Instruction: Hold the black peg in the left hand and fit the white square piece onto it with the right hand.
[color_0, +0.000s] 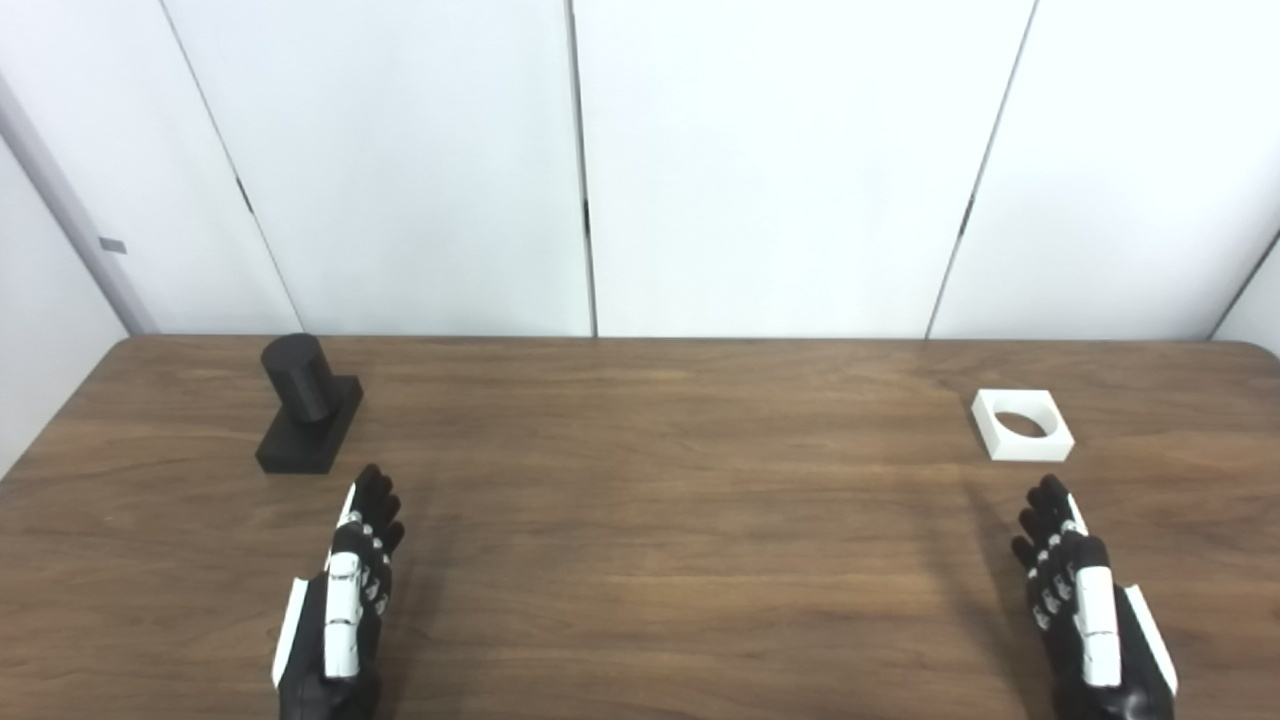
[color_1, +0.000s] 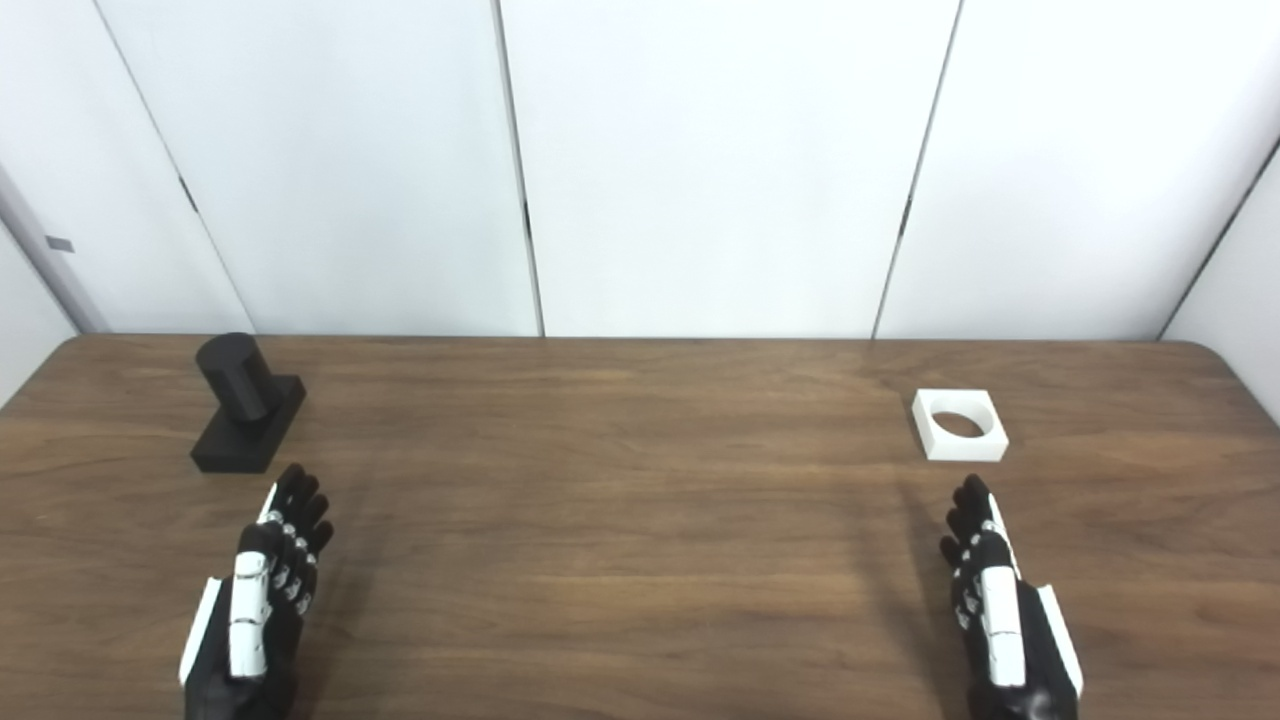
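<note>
A black peg (color_0: 308, 405), a round post on an oblong black base, stands on the wooden table (color_0: 640, 520) at the far left. A white square piece (color_0: 1021, 425) with a round hole lies flat at the far right. My left hand (color_0: 345, 600) is open and empty, fingers stretched forward, just in front of and slightly right of the peg, not touching it. My right hand (color_0: 1080, 600) is open and empty, just in front of the white piece, apart from it.
White wall panels (color_0: 640, 160) stand right behind the table's far edge. The table's rounded corners show at far left and far right. Bare wood lies between the two hands.
</note>
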